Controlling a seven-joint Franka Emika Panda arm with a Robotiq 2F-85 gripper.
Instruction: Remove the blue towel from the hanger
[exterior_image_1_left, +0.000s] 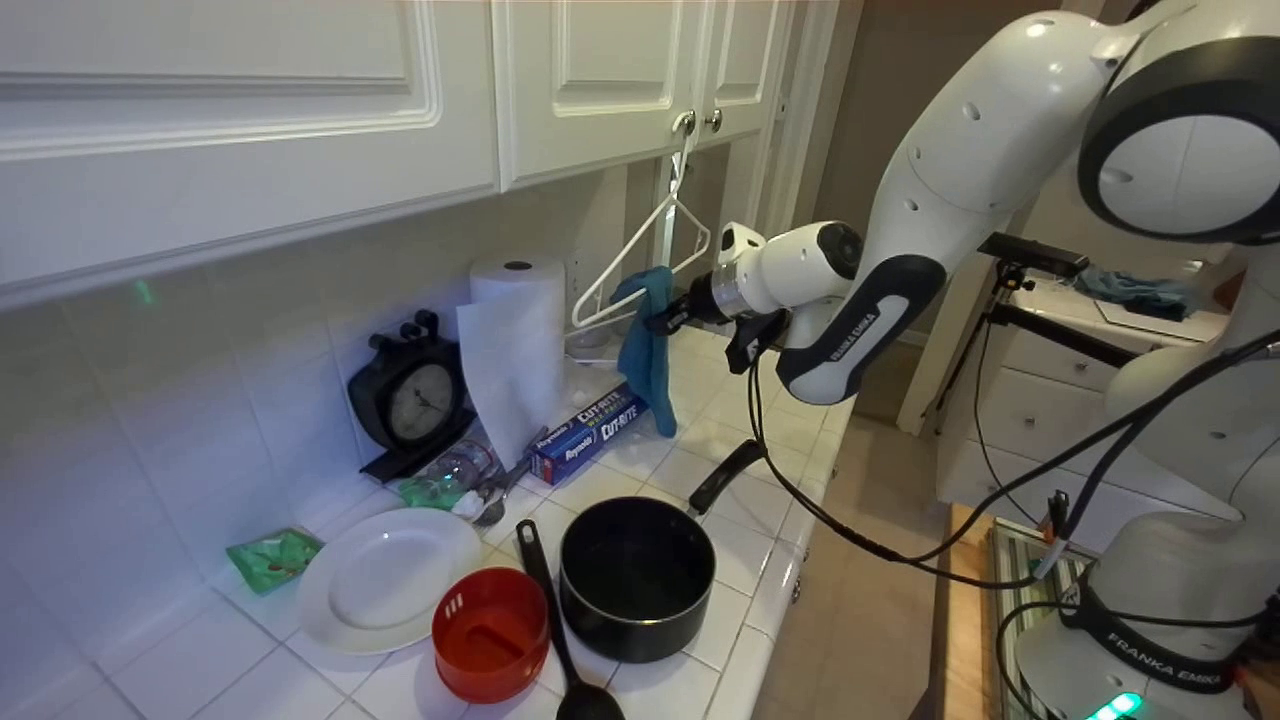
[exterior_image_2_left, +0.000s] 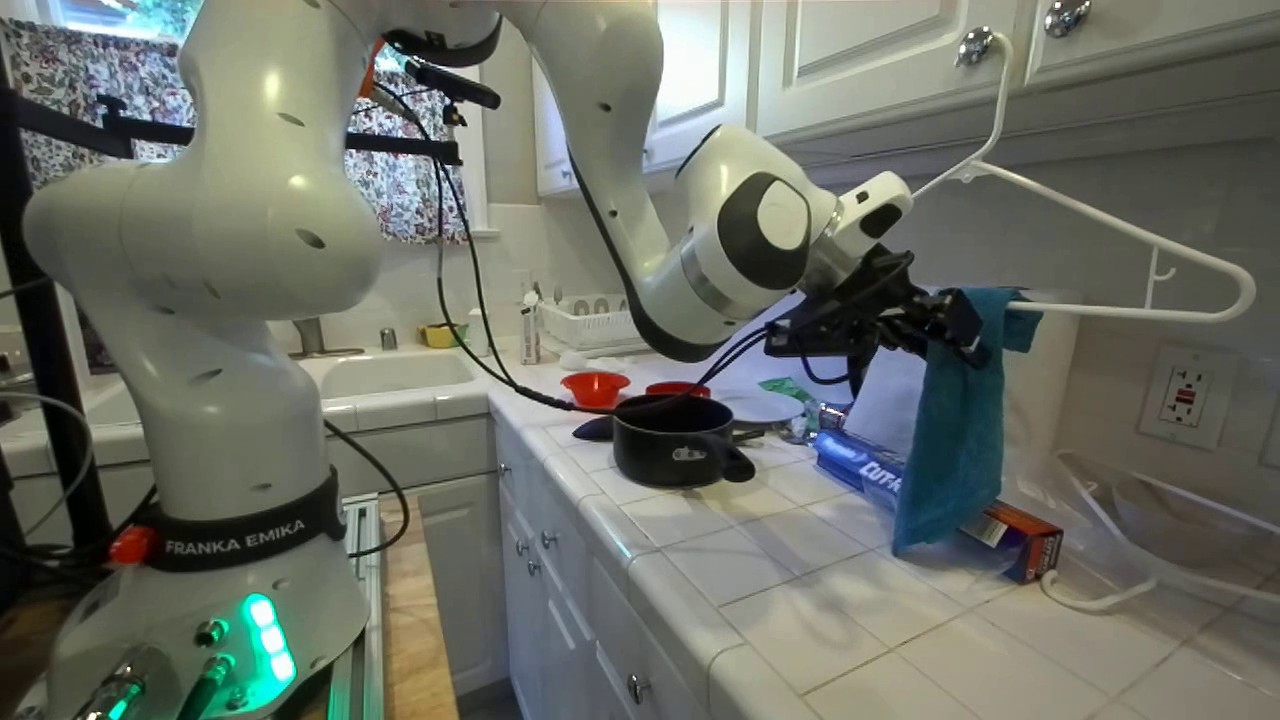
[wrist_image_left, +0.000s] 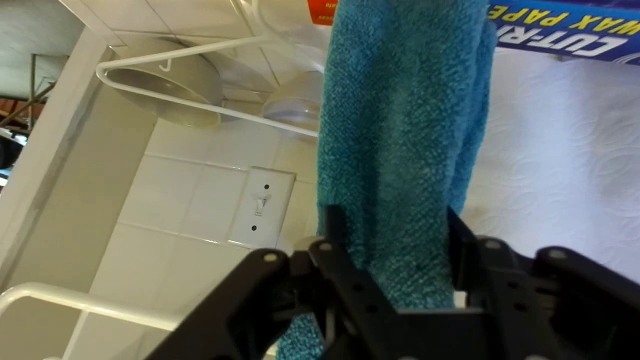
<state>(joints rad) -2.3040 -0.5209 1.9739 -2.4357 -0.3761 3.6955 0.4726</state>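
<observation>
The blue towel (exterior_image_1_left: 650, 365) hangs folded over the bottom bar of a white hanger (exterior_image_2_left: 1120, 313), which hooks on a cabinet knob. The towel also shows in an exterior view (exterior_image_2_left: 955, 440) and fills the middle of the wrist view (wrist_image_left: 400, 150). My gripper (exterior_image_1_left: 672, 318) is at the towel's upper part, just below the bar; it also shows in an exterior view (exterior_image_2_left: 965, 330). In the wrist view, the gripper (wrist_image_left: 392, 220) has its fingers apart, with towel cloth between them. The right finger is close against the cloth; firm contact on both sides cannot be told.
A wax paper box (exterior_image_1_left: 590, 435) lies below the towel, near a paper towel roll (exterior_image_1_left: 515, 290). A black pot (exterior_image_1_left: 637, 580), red bowl (exterior_image_1_left: 490, 640), white plate (exterior_image_1_left: 390, 580) and dark clock (exterior_image_1_left: 415, 395) stand on the counter. Another white hanger (wrist_image_left: 215, 107) lies beside bowls.
</observation>
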